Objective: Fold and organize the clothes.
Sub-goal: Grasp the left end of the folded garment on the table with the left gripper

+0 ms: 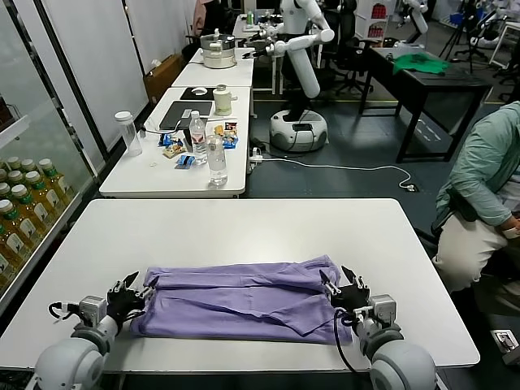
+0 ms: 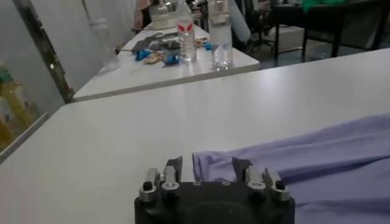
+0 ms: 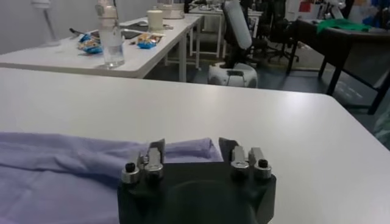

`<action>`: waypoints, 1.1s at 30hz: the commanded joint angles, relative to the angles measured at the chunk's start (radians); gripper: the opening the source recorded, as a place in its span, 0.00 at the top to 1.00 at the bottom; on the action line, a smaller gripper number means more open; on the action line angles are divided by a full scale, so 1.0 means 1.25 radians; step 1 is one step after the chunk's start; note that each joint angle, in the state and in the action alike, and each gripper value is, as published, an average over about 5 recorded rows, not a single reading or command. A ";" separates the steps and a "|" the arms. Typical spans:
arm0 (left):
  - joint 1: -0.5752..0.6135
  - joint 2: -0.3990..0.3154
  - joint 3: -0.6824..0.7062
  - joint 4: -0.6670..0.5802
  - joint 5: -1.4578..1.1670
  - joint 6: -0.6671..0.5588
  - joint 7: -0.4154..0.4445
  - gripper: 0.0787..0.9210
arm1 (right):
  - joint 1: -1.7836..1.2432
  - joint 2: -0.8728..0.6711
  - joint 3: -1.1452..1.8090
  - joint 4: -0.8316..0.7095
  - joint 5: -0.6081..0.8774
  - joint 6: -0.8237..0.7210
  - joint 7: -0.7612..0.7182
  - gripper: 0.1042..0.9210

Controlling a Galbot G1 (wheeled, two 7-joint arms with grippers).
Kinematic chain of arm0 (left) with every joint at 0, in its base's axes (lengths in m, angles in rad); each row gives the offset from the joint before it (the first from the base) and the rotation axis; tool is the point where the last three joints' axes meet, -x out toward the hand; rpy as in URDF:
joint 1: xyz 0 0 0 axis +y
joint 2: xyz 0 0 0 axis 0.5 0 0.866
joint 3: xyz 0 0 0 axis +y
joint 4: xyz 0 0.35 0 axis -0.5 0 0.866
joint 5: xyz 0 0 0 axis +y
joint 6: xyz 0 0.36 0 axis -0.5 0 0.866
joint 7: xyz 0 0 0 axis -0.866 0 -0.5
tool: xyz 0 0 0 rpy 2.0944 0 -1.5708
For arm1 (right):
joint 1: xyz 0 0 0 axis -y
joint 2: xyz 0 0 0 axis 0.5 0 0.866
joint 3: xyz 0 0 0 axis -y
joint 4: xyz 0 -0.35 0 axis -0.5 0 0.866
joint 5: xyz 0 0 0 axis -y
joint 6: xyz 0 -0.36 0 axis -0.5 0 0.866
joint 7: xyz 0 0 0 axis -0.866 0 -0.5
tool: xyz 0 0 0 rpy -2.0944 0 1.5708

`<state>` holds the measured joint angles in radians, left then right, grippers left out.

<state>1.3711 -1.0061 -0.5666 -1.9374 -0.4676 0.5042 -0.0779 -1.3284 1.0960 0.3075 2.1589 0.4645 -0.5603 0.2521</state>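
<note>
The lavender T-shirt lies on the white table near its front edge, folded into a long band. My left gripper is open at the shirt's left end; in the left wrist view the shirt's edge lies between its spread fingers. My right gripper is open at the shirt's right end; in the right wrist view the shirt's corner lies between its fingers. Neither gripper is closed on the cloth.
A second white table behind holds water bottles, snacks and a laptop. A person sits at the right. Another robot stands in the background. A bright green garment lies on a dark far table.
</note>
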 commanded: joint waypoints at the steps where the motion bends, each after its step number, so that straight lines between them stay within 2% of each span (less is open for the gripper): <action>1: -0.017 -0.050 0.071 -0.003 -0.090 0.037 -0.226 0.26 | -0.039 0.005 0.007 0.031 -0.034 -0.001 -0.003 0.17; 4: -0.020 -0.057 0.078 0.002 -0.090 0.048 -0.239 0.17 | -0.040 0.010 0.003 0.026 -0.039 -0.001 -0.004 0.13; 7: -0.013 -0.060 0.081 -0.003 -0.090 0.050 -0.241 0.13 | -0.040 0.010 0.002 0.022 -0.043 -0.001 -0.005 0.12; 11: -0.001 -0.064 0.089 -0.015 -0.088 0.049 -0.241 0.16 | -0.038 0.010 0.001 0.016 -0.045 -0.001 -0.006 0.12; 25: 0.002 -0.083 0.093 -0.022 -0.019 0.030 -0.243 0.64 | -0.042 0.015 -0.001 0.011 -0.052 -0.002 -0.007 0.12; 29: -0.006 -0.061 0.038 -0.064 0.075 0.028 -0.243 0.77 | -0.043 0.013 0.000 0.012 -0.055 -0.002 -0.008 0.12; 33: 0.004 -0.016 -0.084 -0.070 0.194 0.020 -0.218 0.90 | -0.040 0.011 0.002 0.015 -0.056 -0.002 -0.007 0.12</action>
<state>1.3672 -1.0921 -0.4789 -1.9762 -0.4727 0.5414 -0.3666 -1.3767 1.1098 0.3089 2.1749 0.3985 -0.5626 0.2430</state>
